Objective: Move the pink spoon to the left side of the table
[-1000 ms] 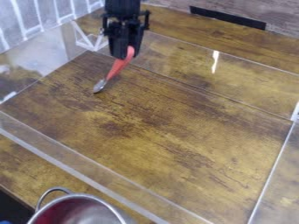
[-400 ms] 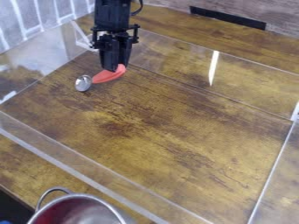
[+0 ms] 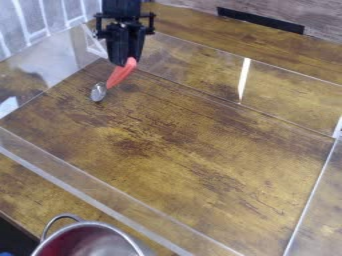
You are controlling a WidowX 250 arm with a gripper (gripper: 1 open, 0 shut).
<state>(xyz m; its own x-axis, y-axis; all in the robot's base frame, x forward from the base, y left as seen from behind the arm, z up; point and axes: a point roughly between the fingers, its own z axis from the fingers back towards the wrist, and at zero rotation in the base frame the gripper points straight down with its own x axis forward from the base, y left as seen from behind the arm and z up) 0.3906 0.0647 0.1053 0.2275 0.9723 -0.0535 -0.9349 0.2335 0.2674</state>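
- From where I stand, the black gripper [image 3: 122, 57] hangs over the table [image 3: 214, 130] at about eleven o'clock, pointing steeply down.
- Its fingers are clamped together on the upper end of the pink spoon [image 3: 114, 78], pinching the salmon handle.
- The spoon slants down toward seven o'clock from the gripper; its silver bowl sits low at the wood, though I cannot tell whether it touches.
- Clear acrylic walls [image 3: 80, 190] fence the tabletop all round.
- A steel bowl [image 3: 83, 241] sits at six o'clock, outside the near wall, well apart from the spoon.
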